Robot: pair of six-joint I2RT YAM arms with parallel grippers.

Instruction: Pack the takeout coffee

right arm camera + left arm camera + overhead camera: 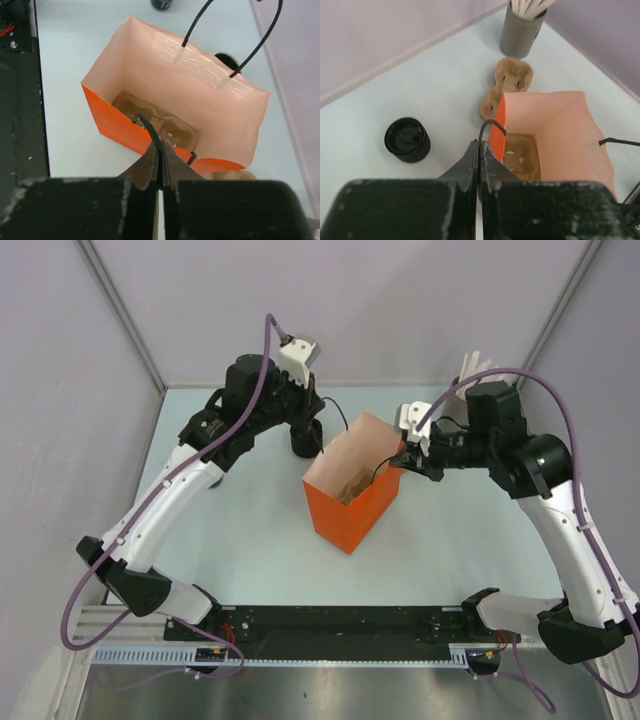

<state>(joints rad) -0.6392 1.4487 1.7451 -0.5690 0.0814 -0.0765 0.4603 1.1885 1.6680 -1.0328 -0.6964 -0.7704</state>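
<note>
Both jaws shut: left gripper (479,159) is pinching one black bag handle (491,127), right gripper (161,161) is pinching the opposite handle (148,131), seemingly spreading the orange bag (362,518) mouth. The takeout coffee (407,139) is sitting outside the bag, upright, lid up, long axis vertical, at about 10 o'clock from the left gripper in its wrist view, touching nothing. The left arm is looking nearer. No readable writing or brand is showing.
</note>
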